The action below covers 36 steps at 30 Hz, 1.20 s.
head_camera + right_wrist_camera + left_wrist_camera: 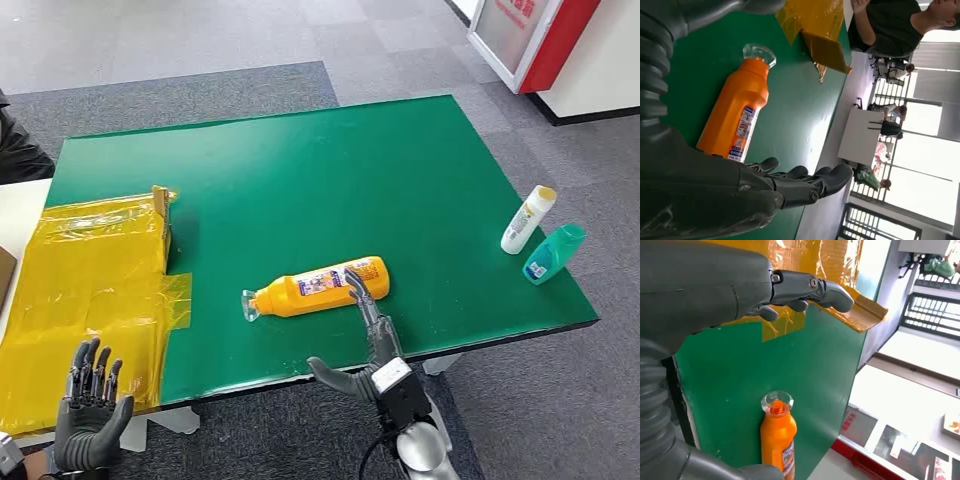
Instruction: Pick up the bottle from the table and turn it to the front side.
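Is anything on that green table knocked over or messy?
The orange bottle lies on its side near the front edge, and a white bottle and teal bottle stand upright at the right. No spill shows. The yellow plastic sheet is crumpled and taped down unevenly.

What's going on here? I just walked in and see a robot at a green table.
The robot's right hand is reaching over the near edge of the green table towards an orange bottle lying on its side; its fingers are spread at the bottle and have not closed on it. The left hand hangs open near a box wrapped in yellow plastic. A white bottle and a teal bottle stand upright at the table's right end.
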Each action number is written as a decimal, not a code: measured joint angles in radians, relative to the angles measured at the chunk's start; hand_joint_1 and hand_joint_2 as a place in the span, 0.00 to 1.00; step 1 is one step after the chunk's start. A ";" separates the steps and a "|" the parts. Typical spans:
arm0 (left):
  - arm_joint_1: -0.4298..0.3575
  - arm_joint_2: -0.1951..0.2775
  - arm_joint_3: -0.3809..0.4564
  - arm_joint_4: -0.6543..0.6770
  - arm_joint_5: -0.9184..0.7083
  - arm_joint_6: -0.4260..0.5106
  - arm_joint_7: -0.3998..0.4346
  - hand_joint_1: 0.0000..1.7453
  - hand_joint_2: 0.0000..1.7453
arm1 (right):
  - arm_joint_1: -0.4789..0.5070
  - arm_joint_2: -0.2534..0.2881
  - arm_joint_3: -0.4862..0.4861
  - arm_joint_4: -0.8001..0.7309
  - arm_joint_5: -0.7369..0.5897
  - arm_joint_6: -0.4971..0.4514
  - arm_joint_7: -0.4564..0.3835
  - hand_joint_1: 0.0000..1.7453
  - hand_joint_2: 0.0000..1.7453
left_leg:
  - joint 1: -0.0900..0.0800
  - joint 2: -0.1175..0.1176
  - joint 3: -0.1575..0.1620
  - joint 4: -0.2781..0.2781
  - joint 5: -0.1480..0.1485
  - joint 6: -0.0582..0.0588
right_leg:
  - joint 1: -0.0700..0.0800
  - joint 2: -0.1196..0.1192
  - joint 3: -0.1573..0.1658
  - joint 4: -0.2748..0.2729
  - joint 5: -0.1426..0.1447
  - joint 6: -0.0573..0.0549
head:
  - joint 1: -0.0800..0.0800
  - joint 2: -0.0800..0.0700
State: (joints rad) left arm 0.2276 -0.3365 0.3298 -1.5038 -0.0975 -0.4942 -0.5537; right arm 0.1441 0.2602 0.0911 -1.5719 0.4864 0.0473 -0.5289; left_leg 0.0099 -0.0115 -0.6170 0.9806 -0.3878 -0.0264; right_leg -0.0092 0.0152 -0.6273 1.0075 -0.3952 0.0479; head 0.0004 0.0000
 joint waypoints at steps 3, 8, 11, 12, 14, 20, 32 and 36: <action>0.000 0.000 0.000 0.000 0.000 0.008 -0.010 0.00 1.00 | -0.003 -0.001 0.005 0.005 -0.004 0.000 0.004 0.00 1.00 | 0.000 0.000 0.000 0.000 0.000 0.000 | 0.000 0.000 0.000 0.000 0.000 0.000 | 0.000 0.000; 0.000 0.000 0.001 0.000 0.002 0.017 -0.015 0.00 1.00 | -0.004 -0.003 0.008 0.012 0.041 -0.045 0.027 0.00 1.00 | 0.000 0.000 0.000 0.000 -0.001 0.000 | 0.000 0.000 0.000 0.000 0.000 0.000 | 0.000 0.000; 0.000 0.000 0.000 -0.003 0.001 0.021 -0.008 0.00 1.00 | -0.006 -0.007 0.008 0.006 0.187 -0.129 0.100 0.00 1.00 | 0.000 0.000 0.000 0.000 -0.001 0.000 | 0.000 0.000 0.000 0.000 0.000 0.000 | 0.000 0.000; 0.000 0.000 0.000 -0.005 -0.002 0.022 -0.003 0.00 1.00 | -0.010 -0.010 0.007 0.000 0.245 -0.151 0.135 0.00 1.00 | 0.000 0.000 0.000 0.000 -0.001 0.000 | 0.000 0.000 0.000 0.000 0.000 0.000 | 0.000 0.000; 0.000 0.000 -0.003 -0.008 -0.009 0.023 0.007 0.00 1.00 | -0.026 -0.020 0.006 -0.014 0.349 -0.172 0.197 0.00 1.00 | 0.000 0.000 0.000 0.000 0.000 0.000 | 0.000 0.000 0.000 0.000 0.000 0.000 | 0.000 0.000; -0.002 0.000 -0.015 -0.008 -0.021 0.023 0.017 0.00 1.00 | -0.096 -0.049 -0.003 -0.040 0.485 -0.167 0.271 0.00 1.00 | 0.000 0.000 0.000 0.000 0.000 0.000 | 0.000 0.000 0.000 0.000 0.001 0.000 | 0.000 0.000; -0.033 0.009 -0.050 0.011 -0.039 0.012 0.009 0.00 1.00 | -0.325 -0.158 0.005 0.138 0.699 0.002 0.446 0.00 1.00 | 0.000 0.001 0.000 0.000 0.003 0.002 | -0.001 0.000 0.000 0.000 0.004 0.000 | 0.000 0.000; -0.040 0.012 -0.067 0.025 -0.037 0.016 0.003 0.00 1.00 | -0.395 -0.189 0.018 0.250 0.710 0.044 0.464 0.00 1.00 | 0.000 0.000 0.000 0.000 0.003 0.002 | -0.001 0.000 0.000 0.000 0.004 0.001 | 0.000 0.000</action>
State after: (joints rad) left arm 0.1877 -0.3247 0.2627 -1.4784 -0.1348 -0.4785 -0.5508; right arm -0.2511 0.0713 0.1087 -1.3223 1.1966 0.0917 -0.0646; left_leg 0.0096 -0.0111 -0.6174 0.9808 -0.3846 -0.0242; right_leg -0.0098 0.0155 -0.6275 1.0074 -0.3911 0.0487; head 0.0004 0.0000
